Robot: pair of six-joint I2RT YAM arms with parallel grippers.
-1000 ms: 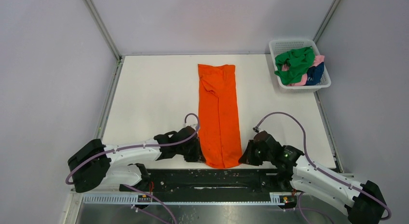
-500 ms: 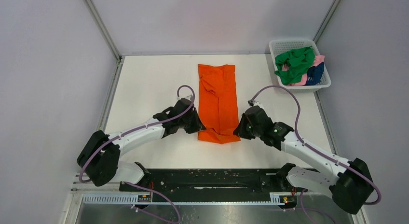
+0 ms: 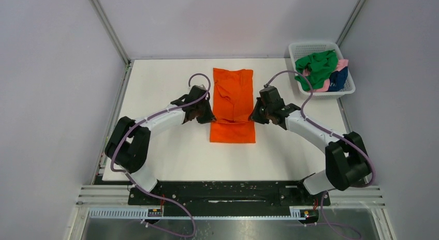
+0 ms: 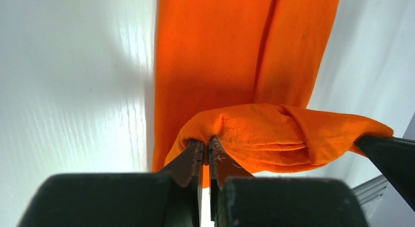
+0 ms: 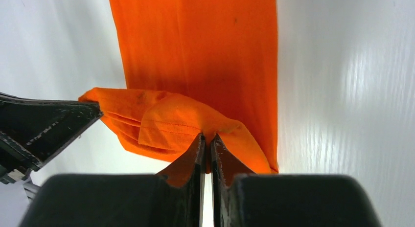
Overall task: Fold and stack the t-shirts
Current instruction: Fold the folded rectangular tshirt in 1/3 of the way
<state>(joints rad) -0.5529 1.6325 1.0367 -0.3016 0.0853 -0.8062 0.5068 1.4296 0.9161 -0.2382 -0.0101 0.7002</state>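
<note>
One bright orange cloth t-shirt (image 3: 232, 90), folded to a long narrow strip, lies on the white table (image 3: 165, 90) midway between its side edges, with the near end lifted and doubled back over itself. The left gripper (image 3: 205, 114) pinches the raised hem's left corner, fingers tight together. The right gripper (image 3: 254, 116) does likewise on the right corner. One white plastic mesh basket (image 3: 300, 48) sits at the far right corner, holding a green shirt (image 3: 317, 68), pink shirt (image 3: 342, 63) and navy shirt (image 3: 337, 79), all bunched.

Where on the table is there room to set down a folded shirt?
The wide near strip of table, between the orange shirt and the black rail, is bare. So is the far left corner. Crowded: the middle, where the left claw and right claw pinch the shirt, and the basket corner.
</note>
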